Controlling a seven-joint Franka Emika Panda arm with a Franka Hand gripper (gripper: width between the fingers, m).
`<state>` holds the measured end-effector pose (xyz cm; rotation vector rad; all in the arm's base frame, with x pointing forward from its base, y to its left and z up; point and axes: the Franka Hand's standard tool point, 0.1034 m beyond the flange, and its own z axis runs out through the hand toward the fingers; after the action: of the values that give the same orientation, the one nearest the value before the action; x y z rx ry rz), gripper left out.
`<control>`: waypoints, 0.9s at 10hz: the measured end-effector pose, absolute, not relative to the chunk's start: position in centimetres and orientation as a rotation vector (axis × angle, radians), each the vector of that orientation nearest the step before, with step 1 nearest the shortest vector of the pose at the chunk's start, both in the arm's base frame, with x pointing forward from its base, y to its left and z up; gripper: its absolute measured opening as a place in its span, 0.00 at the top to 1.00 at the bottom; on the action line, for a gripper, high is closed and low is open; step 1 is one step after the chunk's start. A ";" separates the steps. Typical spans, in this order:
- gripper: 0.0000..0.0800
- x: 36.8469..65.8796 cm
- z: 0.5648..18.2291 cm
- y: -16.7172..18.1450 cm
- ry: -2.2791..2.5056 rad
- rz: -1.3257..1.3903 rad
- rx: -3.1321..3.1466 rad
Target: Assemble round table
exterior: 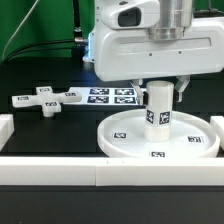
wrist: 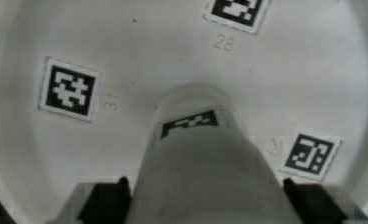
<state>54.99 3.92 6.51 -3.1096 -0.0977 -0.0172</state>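
The large white round disc (exterior: pixel 160 140) lies flat on the black table at the exterior view's right, with tags on its face. The short thick cylinder leg (exterior: pixel 159 108) stands upright on the disc's centre. My gripper (exterior: pixel 160 88) is directly above the disc and shut on the leg's upper part. In the wrist view the leg (wrist: pixel 202 160) runs down between my two black fingertips (wrist: pixel 108 198) to the disc (wrist: pixel 110 140). The cross-shaped piece (exterior: pixel 47 100) lies on the table at the exterior view's left.
The marker board (exterior: pixel 112 96) lies flat behind the disc. White border bars run along the front (exterior: pixel 100 172) and at the left edge (exterior: pixel 5 130). A green backdrop stands behind the table.
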 end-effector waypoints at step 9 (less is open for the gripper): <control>0.49 54.7 6.5 3.9 1.041 0.017 -2.872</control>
<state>54.74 3.93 6.53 -2.8716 1.0414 0.0174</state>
